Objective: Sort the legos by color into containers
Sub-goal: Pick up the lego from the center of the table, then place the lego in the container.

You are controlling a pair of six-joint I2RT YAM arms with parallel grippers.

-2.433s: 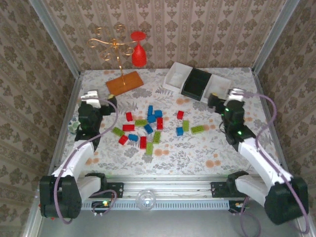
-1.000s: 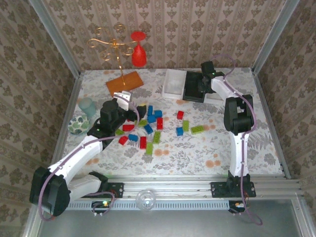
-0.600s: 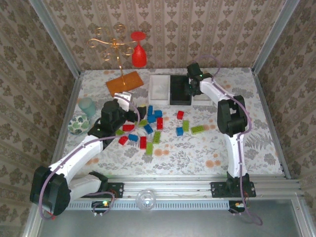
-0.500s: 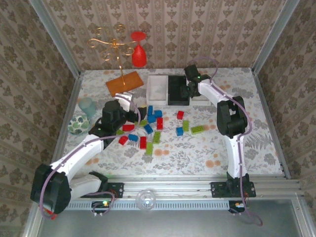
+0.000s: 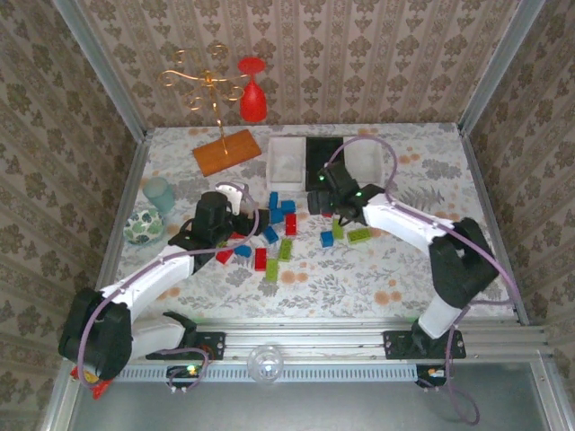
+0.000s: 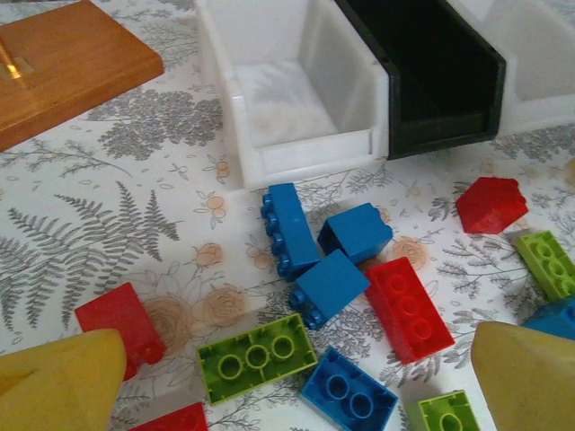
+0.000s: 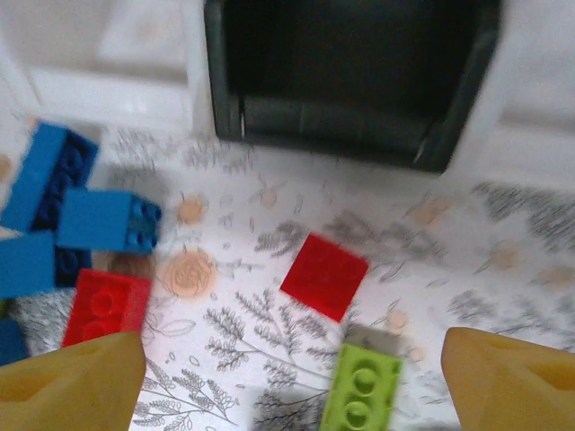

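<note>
While the legos (image 6: 289,229) lie scattered mid-surface, left hand (image 5: 252,218) and right hand (image 5: 316,203) hover over them, fingers apart, empty; containers (image 6: 440,123) at far edge.

No legible text, label, brand, number or sign on anything. Stud tops on legos (image 6: 256,359) too small to show lettering, even on lime brick at 6 o'clock in left wrist view. Right wrist view too blurred to read fine marks.
</note>
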